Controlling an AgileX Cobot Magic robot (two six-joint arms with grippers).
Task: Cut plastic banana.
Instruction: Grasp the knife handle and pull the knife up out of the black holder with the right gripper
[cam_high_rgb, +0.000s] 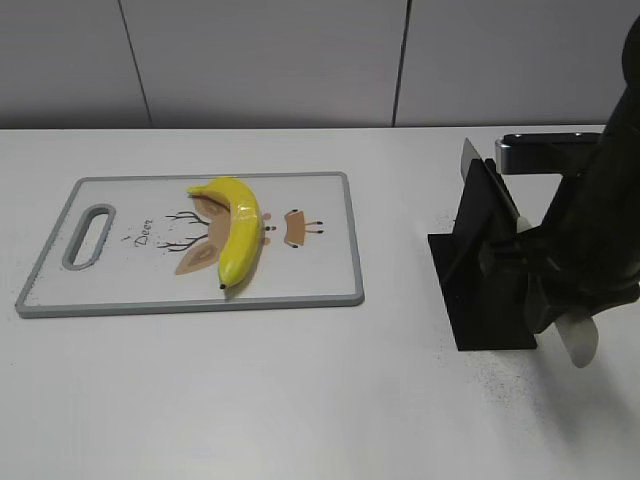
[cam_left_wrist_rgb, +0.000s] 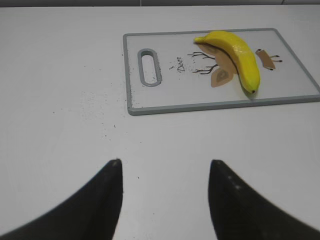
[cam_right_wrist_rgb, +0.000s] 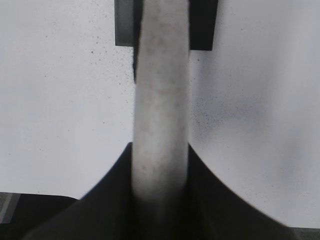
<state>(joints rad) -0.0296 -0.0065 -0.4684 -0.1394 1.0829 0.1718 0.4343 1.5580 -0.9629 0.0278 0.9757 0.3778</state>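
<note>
The yellow plastic banana (cam_high_rgb: 236, 229) is lying on the white grey-rimmed cutting board (cam_high_rgb: 320, 270), untouched. The right gripper (cam_right_wrist_rgb: 160, 170) is pinching the pale knife handle (cam_right_wrist_rgb: 161, 100) at the black knife stand (cam_high_rgb: 480, 290); the left gripper (cam_left_wrist_rgb: 165, 172) is spread and holding nothing (parked near the board). If the blade snags in the slot, I'd guess the stand tips.

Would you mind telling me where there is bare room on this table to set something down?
The table is bare in front of the board, and in the strip between board and black stand. On the board, both ends are free; the banana fills its middle. Around the stand it is crowded: the right claw holds the knife there.
</note>
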